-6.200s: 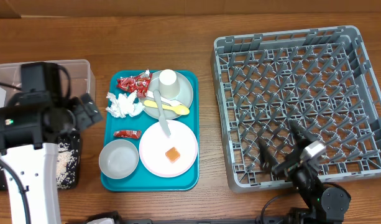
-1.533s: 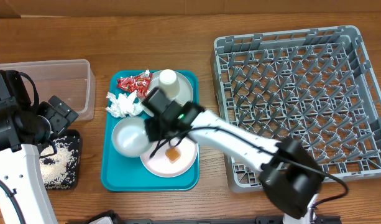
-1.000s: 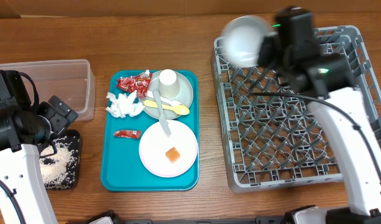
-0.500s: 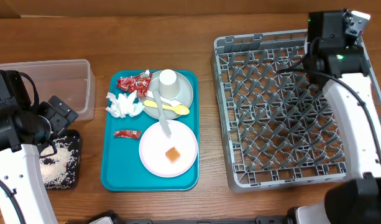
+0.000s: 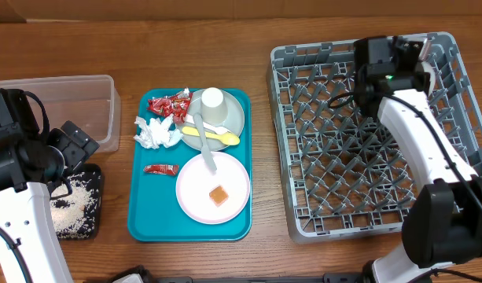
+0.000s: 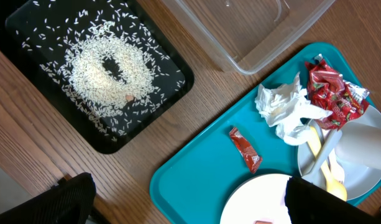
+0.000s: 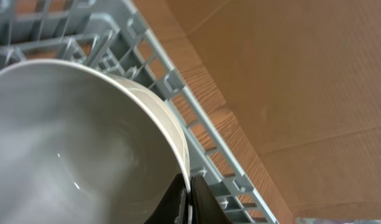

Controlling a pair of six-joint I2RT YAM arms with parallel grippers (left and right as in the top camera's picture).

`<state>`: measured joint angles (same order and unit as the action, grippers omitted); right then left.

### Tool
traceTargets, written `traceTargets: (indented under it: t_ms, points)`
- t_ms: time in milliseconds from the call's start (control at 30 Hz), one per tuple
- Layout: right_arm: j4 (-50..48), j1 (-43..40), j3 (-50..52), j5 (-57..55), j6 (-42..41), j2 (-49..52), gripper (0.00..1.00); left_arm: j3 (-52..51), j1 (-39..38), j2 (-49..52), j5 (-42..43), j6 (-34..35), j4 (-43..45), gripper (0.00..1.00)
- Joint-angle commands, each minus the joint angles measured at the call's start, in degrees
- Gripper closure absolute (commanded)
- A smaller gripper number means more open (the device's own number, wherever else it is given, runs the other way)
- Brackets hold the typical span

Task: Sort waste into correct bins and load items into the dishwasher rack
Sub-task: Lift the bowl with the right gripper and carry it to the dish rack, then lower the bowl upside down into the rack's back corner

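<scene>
My right gripper (image 7: 189, 186) is shut on the rim of the small white bowl (image 7: 72, 143), held on edge over the far right part of the grey dishwasher rack (image 5: 335, 181). From overhead the right gripper (image 5: 419, 49) shows there with the bowl's white edge beside it. The white plate (image 5: 200, 196) carries an orange cube (image 5: 218, 196). The grey-green plate (image 5: 234, 116) holds a white cup (image 5: 213, 100), yellow spoon (image 5: 217, 137) and fork (image 5: 204, 149). Red wrappers (image 5: 168, 104), tissue (image 5: 156, 132) and a lone wrapper (image 5: 160, 168) lie beside them. My left gripper (image 6: 196, 208) is open.
The teal tray (image 5: 150, 224) holds the plates and waste. A clear tub (image 5: 83, 98) stands at the far left, with the black tray (image 6: 171, 81) of scattered rice (image 6: 106, 65) in front of it, partly under my left arm. A cardboard wall runs behind the rack.
The right arm carried the white bowl off the teal tray to the rack's far side, then shifted left and lower over it. The left arm has moved slightly.
</scene>
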<state>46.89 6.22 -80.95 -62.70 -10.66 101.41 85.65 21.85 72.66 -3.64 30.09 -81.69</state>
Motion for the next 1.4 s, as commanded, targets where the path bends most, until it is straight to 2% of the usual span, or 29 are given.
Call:
traceTargets:
  t_ms: [0,500,567,667,833,1000,1367]
  points:
    - [-0.8,2.0,2.2,-1.9,0.2,1.1,0.96,0.8,0.3,0.0,0.3,0.8,-0.1,0.0]
    - [0.8,10.6,3.4,-1.4,0.0,1.2,0.96,0.8,0.3,0.0,0.3,0.8,-0.1,0.0]
    - [-0.7,10.9,3.2,-5.6,0.2,1.2,0.96,0.8,0.3,0.0,0.3,0.8,-0.1,0.0]
    - [-1.7,9.5,1.3,-10.0,0.3,1.2,0.96,0.8,0.3,0.0,0.3,0.8,-0.1,0.0]
    - [-4.2,4.6,-0.7,-9.9,7.0,1.2,0.96,0.8,0.3,0.0,0.3,0.8,-0.1,0.0]
    - [-5.1,1.1,-0.7,-6.7,9.0,1.4,0.96,0.8,0.3,0.0,0.3,0.8,-0.1,0.0]
    - [-4.4,0.6,-0.4,-4.5,9.1,6.7,0.95,0.8,0.3,0.0,0.3,0.8,-0.1,0.0]
